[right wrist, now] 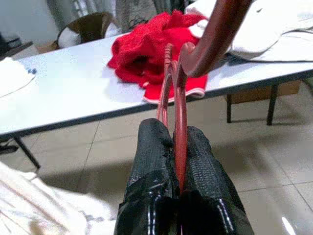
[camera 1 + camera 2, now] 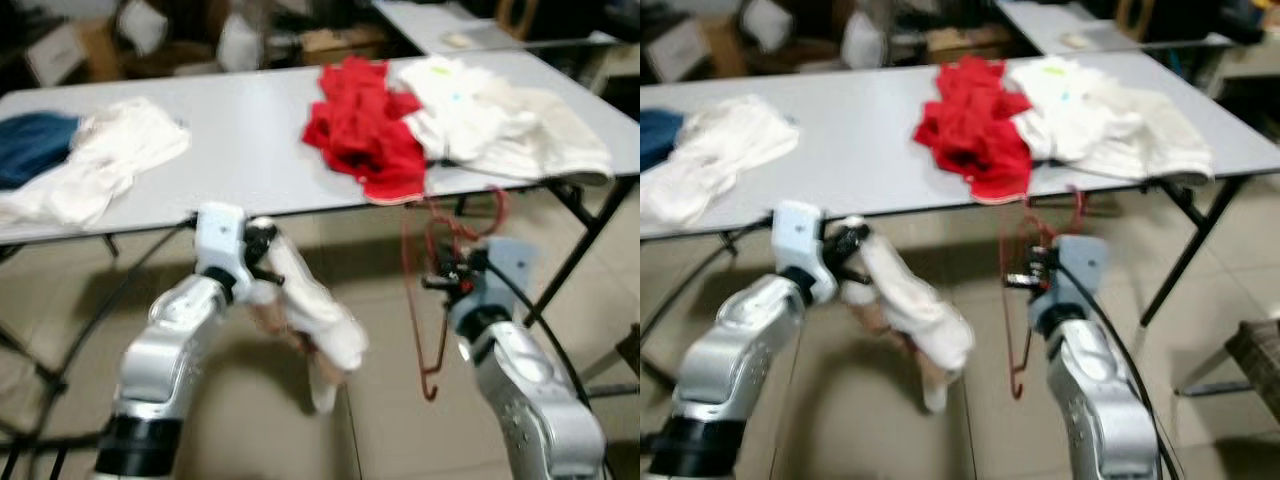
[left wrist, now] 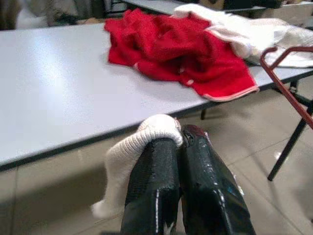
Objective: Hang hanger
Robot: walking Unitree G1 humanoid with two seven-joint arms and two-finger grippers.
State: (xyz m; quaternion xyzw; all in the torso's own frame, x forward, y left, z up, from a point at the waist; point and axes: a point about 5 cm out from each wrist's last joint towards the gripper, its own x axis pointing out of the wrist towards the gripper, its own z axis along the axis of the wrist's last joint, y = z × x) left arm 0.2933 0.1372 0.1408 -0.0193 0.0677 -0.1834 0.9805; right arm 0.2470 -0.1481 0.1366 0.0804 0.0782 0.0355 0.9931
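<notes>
White laminate worktop point(image 2: 230, 150) spans the scene ahead of you, carrying a red garment point(image 2: 365, 130), a pale heap of laundry point(image 2: 500, 120) beside it, and more white cloth point(image 2: 100, 165) with something blue point(image 2: 30, 145) at the far left end. Below its near edge, your left tool point(image 3: 178, 147) is clamped tight on a white garment point(image 2: 315, 320) that droops toward the tiled floor point(image 2: 380, 440). Your right tool point(image 1: 177, 147) is pinched closed on the thin red hanger point(image 2: 432, 300), held in front of the worktop. You look to be mid-carry, both items in hand. Next you likely need to find a rail; none is visible.
</notes>
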